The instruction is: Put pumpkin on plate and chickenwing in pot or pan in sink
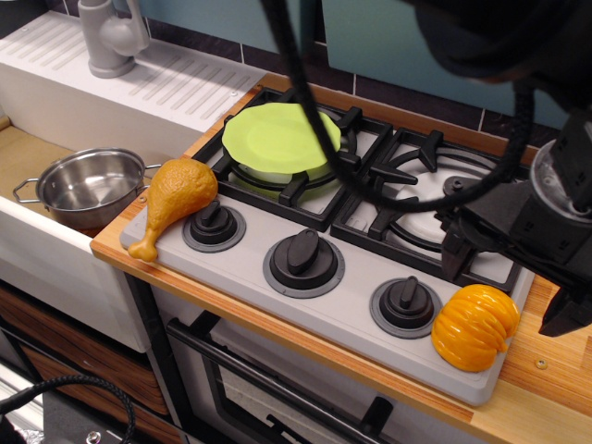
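Note:
The orange ribbed pumpkin (474, 326) lies on the front right corner of the grey toy stove, beside the right knob. My black gripper (511, 285) hangs just above and behind it, jaws open and empty, one finger on each side of its top. The lime-green plate (277, 139) rests on the back left burner. The golden chickenwing (176, 199) lies on the stove's front left corner, bone end pointing off the front edge. The steel pot (88, 188) stands empty in the sink (23, 157), just left of the chickenwing.
Three black knobs (303, 254) line the stove front. Black burner grates (421, 190) stand behind them. A grey tap (111, 37) and a ridged white drainboard (176, 79) are at the back left. My black cable (305, 83) hangs across the plate. A wooden counter edge (546, 370) runs along the right.

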You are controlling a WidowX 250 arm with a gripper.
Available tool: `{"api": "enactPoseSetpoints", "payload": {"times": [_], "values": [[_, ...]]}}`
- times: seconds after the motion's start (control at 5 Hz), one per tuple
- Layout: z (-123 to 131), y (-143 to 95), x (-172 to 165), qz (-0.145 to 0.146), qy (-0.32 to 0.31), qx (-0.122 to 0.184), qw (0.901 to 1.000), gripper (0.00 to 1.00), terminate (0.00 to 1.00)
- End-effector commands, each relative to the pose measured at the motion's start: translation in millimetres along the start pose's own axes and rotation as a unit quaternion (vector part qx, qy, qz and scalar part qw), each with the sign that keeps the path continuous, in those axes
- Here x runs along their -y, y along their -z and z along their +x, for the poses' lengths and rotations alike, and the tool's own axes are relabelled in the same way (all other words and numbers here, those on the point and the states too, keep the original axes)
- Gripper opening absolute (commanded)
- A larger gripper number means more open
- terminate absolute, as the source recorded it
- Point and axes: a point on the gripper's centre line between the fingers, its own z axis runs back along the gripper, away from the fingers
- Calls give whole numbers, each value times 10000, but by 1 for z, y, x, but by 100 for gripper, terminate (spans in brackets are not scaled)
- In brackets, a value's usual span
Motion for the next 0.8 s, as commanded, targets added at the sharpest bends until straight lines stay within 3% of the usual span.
{"api": "enactPoseSetpoints", "payload": {"times": [0.0,0.6], "values": [[0,0,0,0,0,0,10000,100,0],[-2,24,-1,-172,59,458,9988,100,0]]}}
